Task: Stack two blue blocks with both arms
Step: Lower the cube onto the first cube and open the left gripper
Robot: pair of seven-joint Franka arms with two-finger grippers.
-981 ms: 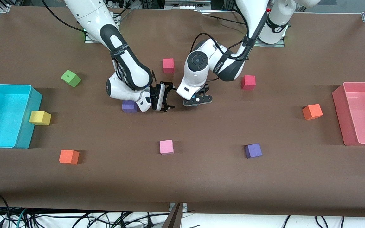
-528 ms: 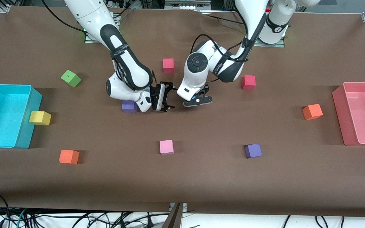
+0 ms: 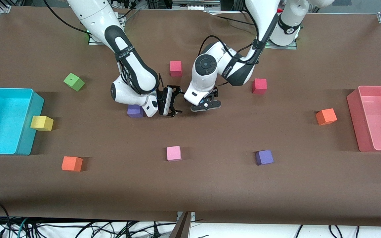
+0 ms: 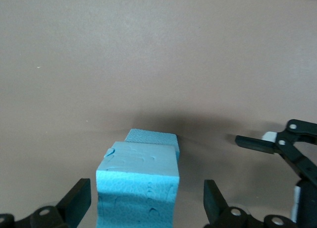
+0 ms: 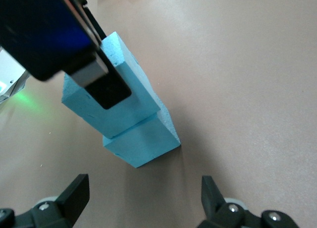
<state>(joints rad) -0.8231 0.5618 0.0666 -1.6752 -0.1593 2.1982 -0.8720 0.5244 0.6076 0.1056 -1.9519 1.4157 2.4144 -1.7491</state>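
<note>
Two blue blocks stand stacked on the brown table, the upper block (image 4: pixel 138 171) resting on the lower block (image 4: pixel 151 137). My left gripper (image 4: pixel 146 203) is open around the upper block, with a gap at each finger. My right gripper (image 5: pixel 143 196) is open beside the stack, nothing between its fingers. In the right wrist view the upper block (image 5: pixel 124 116) sits slightly askew on the lower block (image 5: pixel 143 141), with a left finger in front of it. In the front view the left gripper (image 3: pixel 206 106) and right gripper (image 3: pixel 176 100) meet at mid-table, and the left hand hides the stack.
A purple cube (image 3: pixel 135 111) lies under the right wrist. Red cubes (image 3: pixel 175 68) (image 3: pixel 259 86), a pink cube (image 3: pixel 173 153), another purple cube (image 3: pixel 264 157), orange cubes (image 3: pixel 326 116) (image 3: pixel 72 163), yellow (image 3: pixel 41 123) and green (image 3: pixel 73 81) cubes lie around. A cyan bin (image 3: pixel 7 89) and pink bin (image 3: pixel 375 87) stand at the table's ends.
The left gripper's fingers have parted from the upper blue block, which stays on the lower one. Both arms have barely moved.
</note>
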